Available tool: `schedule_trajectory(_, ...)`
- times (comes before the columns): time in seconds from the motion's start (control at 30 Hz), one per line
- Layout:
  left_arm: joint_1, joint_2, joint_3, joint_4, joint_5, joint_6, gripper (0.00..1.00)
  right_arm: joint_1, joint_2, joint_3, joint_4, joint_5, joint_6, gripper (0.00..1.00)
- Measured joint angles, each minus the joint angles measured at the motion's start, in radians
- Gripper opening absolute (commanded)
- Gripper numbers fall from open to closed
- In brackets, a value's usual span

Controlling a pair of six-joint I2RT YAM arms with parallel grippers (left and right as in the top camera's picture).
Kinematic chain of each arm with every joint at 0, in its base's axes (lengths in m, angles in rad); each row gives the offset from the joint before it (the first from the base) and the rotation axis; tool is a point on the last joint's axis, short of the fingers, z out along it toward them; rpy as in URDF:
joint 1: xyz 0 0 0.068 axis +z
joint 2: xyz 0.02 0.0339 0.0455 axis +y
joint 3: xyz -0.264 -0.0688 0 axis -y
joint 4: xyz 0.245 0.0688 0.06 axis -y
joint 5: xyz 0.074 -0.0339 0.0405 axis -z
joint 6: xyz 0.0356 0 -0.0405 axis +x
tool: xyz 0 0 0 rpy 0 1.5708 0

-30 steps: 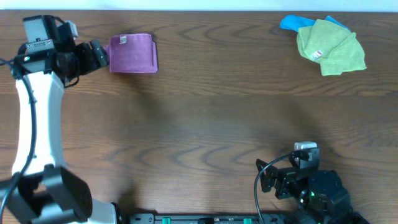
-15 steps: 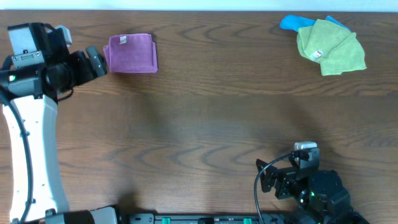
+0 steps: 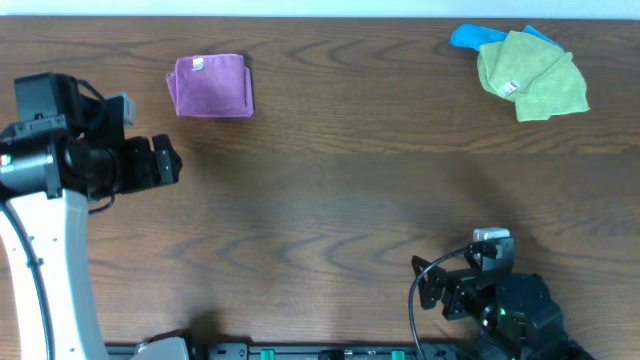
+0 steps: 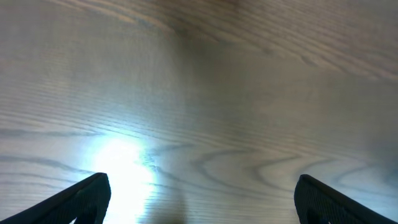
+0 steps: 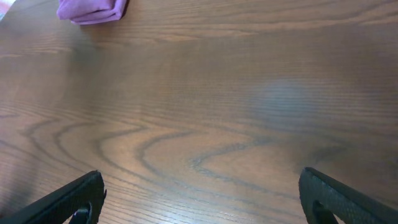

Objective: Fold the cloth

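- Overhead: the cloth (image 3: 210,87) lies folded into a compact rectangle in the upper left of the frame, flat on the wooden table (image 3: 330,200).
- Its long axis runs left-right; the white tag (image 3: 197,65) sits near the top edge, toward the left corner.
- The left gripper (image 3: 168,163) is below and left of the cloth, apart from it, pointing toward frame right.
- The right gripper (image 3: 425,285) is at lower right, well apart from the cloth, pointing left.
- A lime-green cloth (image 3: 530,75) lies crumpled over a blue cloth (image 3: 468,37) at upper right.
- Left wrist: fingertips (image 4: 87,196) sit at the bottom corners, spread wide with nothing between; only bare wood and a glare patch show.
- Right wrist: fingertips (image 5: 78,199) are likewise spread wide and empty. The cloth is at the top left, cut by the frame edge, long axis left-right.
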Motion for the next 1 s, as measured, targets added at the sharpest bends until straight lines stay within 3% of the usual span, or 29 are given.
schedule_trajectory(0.13,0.000,-0.112,-0.131,0.105,0.002,0.037,0.95,0.000,0.000,0.000,0.000,0.000,0.000,0.99)
schedule_trajectory(0.6,0.000,-0.632,-0.840,0.610,0.061,0.064,0.95,0.000,0.000,-0.002,0.000,0.003,0.000,0.99)
schedule_trajectory(1.0,-0.145,-1.082,-1.200,0.661,0.014,0.065,0.96,0.000,0.000,-0.002,0.000,0.003,0.000,0.99)
